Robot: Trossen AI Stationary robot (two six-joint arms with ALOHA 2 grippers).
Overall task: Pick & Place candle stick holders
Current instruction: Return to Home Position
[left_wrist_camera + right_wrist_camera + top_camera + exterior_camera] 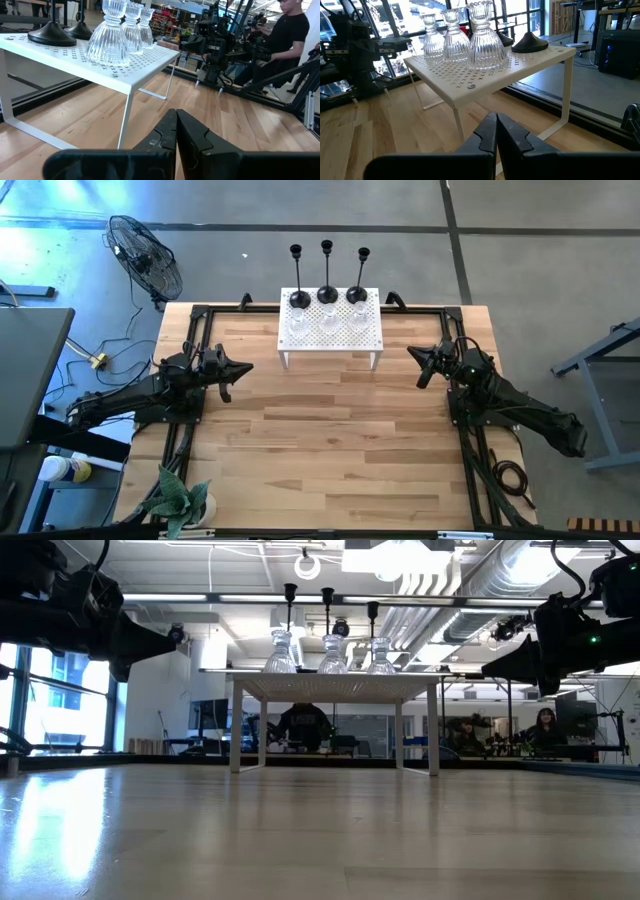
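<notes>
Black candlesticks [47, 34] — stems cropped, wrist views

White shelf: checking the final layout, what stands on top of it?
On the white shelf, three black candlesticks stand at the far edge, three clear glass candle holders in front of them. In the low view the glass hides the black bases.

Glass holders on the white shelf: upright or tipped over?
Upright: all three glass holders stand on their flared bases in a row on the white shelf.

A white perforated shelf [371, 340] stands on the wooden table [330, 450]. It carries three black candlesticks [327, 294] and three clear glass holders [333, 655].
</notes>
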